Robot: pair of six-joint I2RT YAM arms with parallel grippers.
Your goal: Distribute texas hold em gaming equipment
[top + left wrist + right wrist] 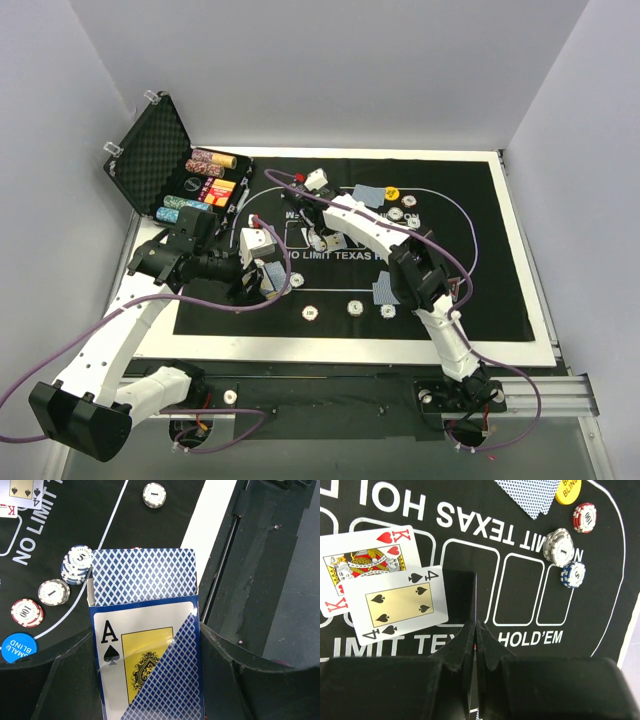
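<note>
Left gripper (147, 660) is clamped on a deck of cards (145, 575). Its fingers (65, 680) press the deck's two long sides. The deck is in its box, whose front is printed with an ace of spades and a blue card-back pattern set diagonally across it. The deck hangs over the near left edge of the felt mat (480, 220). On the mat just beside it are a blue chip stack (77, 564), a white chip (53, 592), a red chip (27, 612) and the blue SMALL BLIND button (19, 647). A lone chip (154, 494) sits further along the mat's near edge. Right gripper (476, 630) is over the mat's middle, fingers (460, 605) pressed shut with only a hairline seam between them; cannot tell whether anything is pinched there. Beside its tip, face up on the mat, is the king of hearts (365, 560), with the four of spades (395, 602) overlapping its corner. Farther across the mat are a grey chip stack (560, 545), a yellow button (568, 491) and blue-backed cards (532, 495).
</note>
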